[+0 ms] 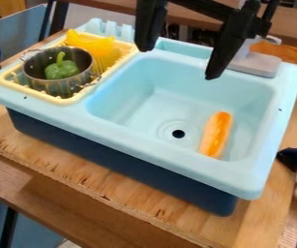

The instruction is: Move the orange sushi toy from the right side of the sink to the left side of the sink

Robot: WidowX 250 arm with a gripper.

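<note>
On the wooden tabletop (131,206), the light-blue toy sink (176,169) has an elongated orange toy food (216,134) lying in the near right part of its basin, just right of the drain (178,133). Farther back on the left, a metal pot (37,77) with a green pepper (61,70) inside stands in the yellow rack (63,100), a yellow toy (99,45) just beyond it. The black gripper (178,63) hangs over the basin's far side, fingers spread and holding nothing, near the gray faucet base (257,64).
</note>
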